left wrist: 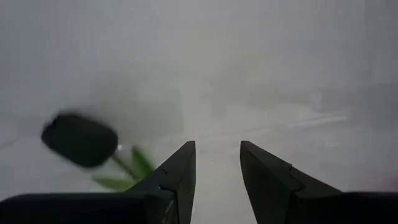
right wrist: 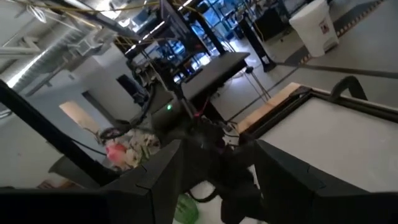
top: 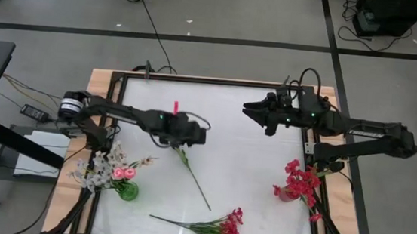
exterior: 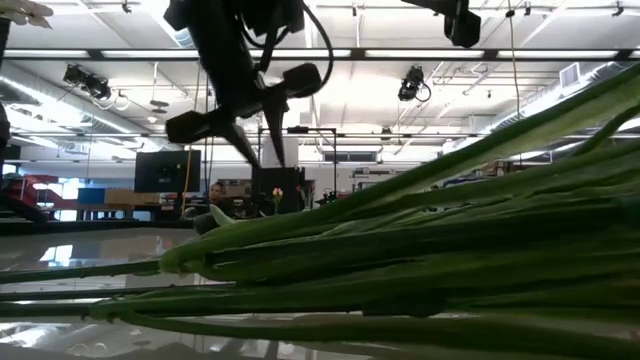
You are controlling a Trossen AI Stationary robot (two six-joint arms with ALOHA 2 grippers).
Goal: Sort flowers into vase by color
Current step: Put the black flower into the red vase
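My left gripper [top: 190, 137] [left wrist: 217, 146] is open and hangs over the table's middle, above the far end of a single green stem [top: 194, 178] that lies flat and slants toward the near edge. On the left arm shows a small pink tag [top: 176, 108]. The left wrist view has a dark blurred bud [left wrist: 81, 138] with green leaves beside one finger. My right gripper [top: 248, 111] [right wrist: 217, 146] is open and held high over the far right of the table. A bunch of red sprays [top: 218, 228] lies at the near edge.
A green vase [top: 128, 192] with white and pink flowers stands near left. A red vase [top: 285, 192] with red blossoms stands near right. In the low view the bunch's green stems [exterior: 420, 250] fill the foreground. A raised frame [top: 219, 80] edges the white table.
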